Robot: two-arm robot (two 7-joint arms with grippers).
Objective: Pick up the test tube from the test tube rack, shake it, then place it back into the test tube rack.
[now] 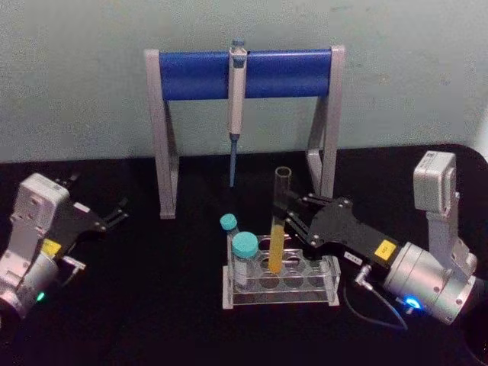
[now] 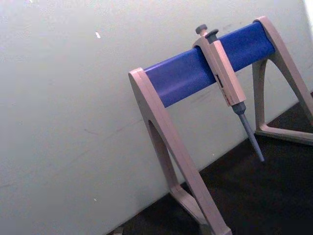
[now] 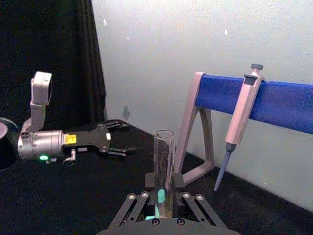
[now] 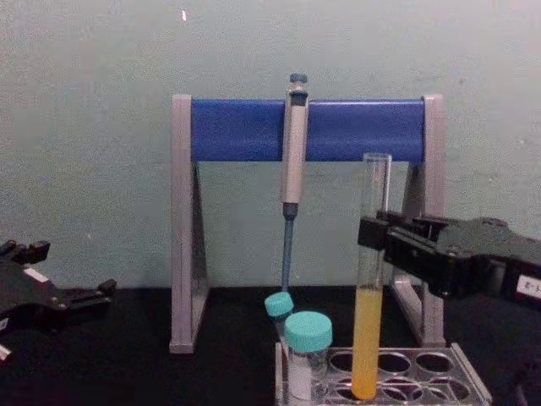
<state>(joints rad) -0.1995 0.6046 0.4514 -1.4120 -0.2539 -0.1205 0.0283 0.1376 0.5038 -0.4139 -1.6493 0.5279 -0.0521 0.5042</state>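
Rack (image 1: 282, 295) on black tabletop (image 1: 152, 305), pale wall (image 1: 76, 76)

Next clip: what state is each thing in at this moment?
test tube: held upright at the rack, uncapped, yellow liquid in its lower part.
rack: standing flat, holding two vials.
vials: capped, upright at the rack's left end.
pipette: hanging tip down from the stand.
right gripper: jaws shut on the test tube, above the liquid.
left gripper: jaws open, empty, parked at the left.
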